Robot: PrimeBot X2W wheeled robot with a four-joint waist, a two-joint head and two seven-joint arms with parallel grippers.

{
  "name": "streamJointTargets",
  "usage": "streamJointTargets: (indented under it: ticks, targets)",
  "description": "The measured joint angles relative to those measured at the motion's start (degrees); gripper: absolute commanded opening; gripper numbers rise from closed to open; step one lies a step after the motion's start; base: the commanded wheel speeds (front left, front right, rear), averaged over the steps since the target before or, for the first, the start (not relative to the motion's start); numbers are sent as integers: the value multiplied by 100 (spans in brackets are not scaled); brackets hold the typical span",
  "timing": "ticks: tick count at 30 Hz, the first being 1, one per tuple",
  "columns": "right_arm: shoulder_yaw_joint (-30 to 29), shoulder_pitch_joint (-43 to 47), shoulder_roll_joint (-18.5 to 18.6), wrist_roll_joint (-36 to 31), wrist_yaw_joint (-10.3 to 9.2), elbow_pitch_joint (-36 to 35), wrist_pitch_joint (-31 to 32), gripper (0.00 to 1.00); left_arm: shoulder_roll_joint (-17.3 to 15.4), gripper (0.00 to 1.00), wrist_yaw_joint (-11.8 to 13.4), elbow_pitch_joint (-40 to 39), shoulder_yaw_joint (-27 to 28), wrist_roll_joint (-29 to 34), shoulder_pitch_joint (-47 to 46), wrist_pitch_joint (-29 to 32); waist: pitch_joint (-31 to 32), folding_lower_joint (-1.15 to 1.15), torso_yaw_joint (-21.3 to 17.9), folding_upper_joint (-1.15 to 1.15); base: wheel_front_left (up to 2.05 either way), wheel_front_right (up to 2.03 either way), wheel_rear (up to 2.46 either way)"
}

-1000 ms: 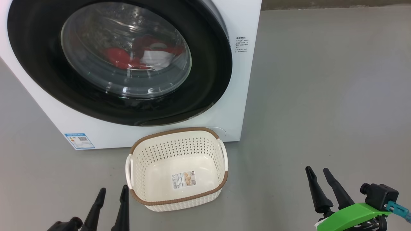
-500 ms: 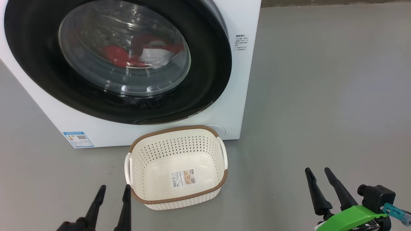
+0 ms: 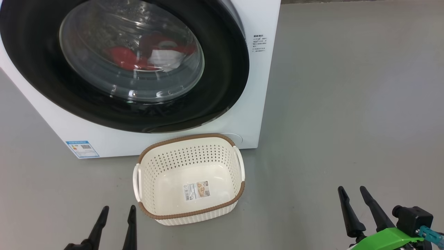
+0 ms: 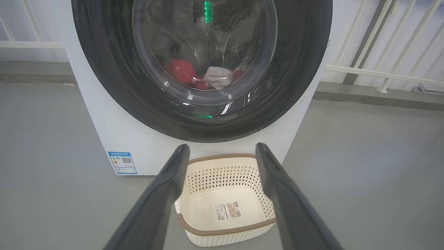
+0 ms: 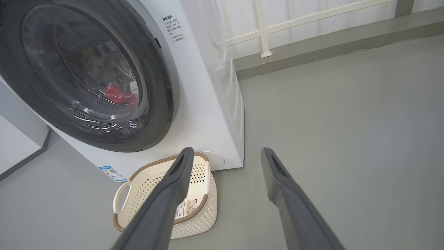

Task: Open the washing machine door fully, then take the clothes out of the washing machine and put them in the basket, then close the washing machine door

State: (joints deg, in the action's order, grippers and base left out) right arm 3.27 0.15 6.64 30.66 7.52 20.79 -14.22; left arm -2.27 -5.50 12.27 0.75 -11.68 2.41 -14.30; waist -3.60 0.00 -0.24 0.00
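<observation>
Washing machine door (image 3: 222, 76): shut, red-and-white clothes (image 3: 125, 59) seen behind its glass. Basket (image 3: 187, 156): empty, set just before the washing machine (image 3: 114, 142). Left gripper (image 3: 118, 207), right gripper (image 3: 351, 188): fingers parted, nothing held. Risk: glossy rim may be slipped off; basket may be knocked by a reaching arm.

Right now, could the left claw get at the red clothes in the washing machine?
Probably not. The washing machine door looks shut, so its glass stands between the left claw and the clothes. The claw is open and empty, so the door would need opening first.
</observation>
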Motion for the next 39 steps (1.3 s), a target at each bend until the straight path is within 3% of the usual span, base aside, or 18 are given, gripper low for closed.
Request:
streamJointTargets:
  ticks: [19, 20, 21, 22, 30, 39]
  targets:
    - [-58, 4, -68, 7, 0, -3, 0, 100, 0, 100, -3, 74, 79, 0, -2, 0, -73, 0, -24, 0, 0, 0, 0]
    - [-41, 2, -70, 20, 0, -7, 0, 53, 0, 100, -3, 74, 78, 0, -3, 0, -83, 0, -21, 0, 0, 0, 0]
    - [-4, 0, -66, 38, 0, -9, 0, 32, 0, 100, -3, 74, 76, 0, -4, 0, -94, 0, -17, 0, 0, 0, 0]
    - [26, -8, -62, 58, 0, -12, 0, 0, 0, 100, -3, 74, 74, 0, -6, 0, -106, 0, -12, 0, 0, 0, 0]
    - [288, -730, 9, 615, 0, -81, 0, 0, 0, 100, -4, 67, -75, -43, -211, 0, -317, 0, 65, 0, 0, 0, 0]
    - [514, -2091, 97, 2421, 0, -162, -42, 0, 1, 100, -5, 57, -338, -58, -597, 0, -736, 0, 263, 0, 0, 0, 0]
